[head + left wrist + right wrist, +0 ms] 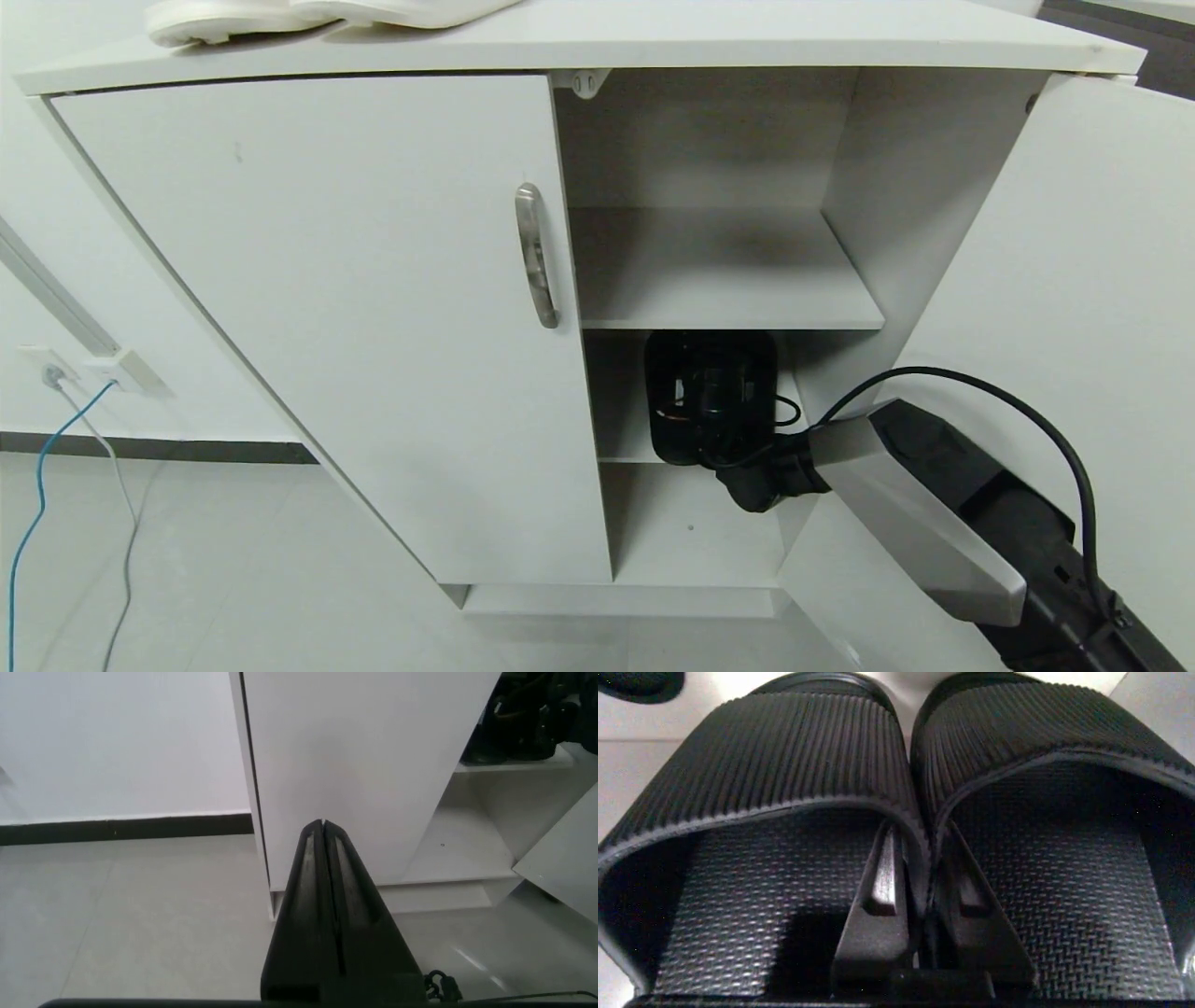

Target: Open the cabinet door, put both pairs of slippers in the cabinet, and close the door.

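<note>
A white cabinet stands in front of me with its right door swung open and its left door closed. My right gripper is inside on the middle shelf, shut on the pair of black slippers. In the right wrist view its fingers pinch the two inner walls of the black slippers together. The white slippers lie on top of the cabinet at the left. My left gripper is shut and holds nothing, low above the floor before the closed door.
The upper shelf is bare, and so is the bottom compartment. A metal handle sits on the closed door. On the left wall a socket feeds blue and grey cables down to the floor.
</note>
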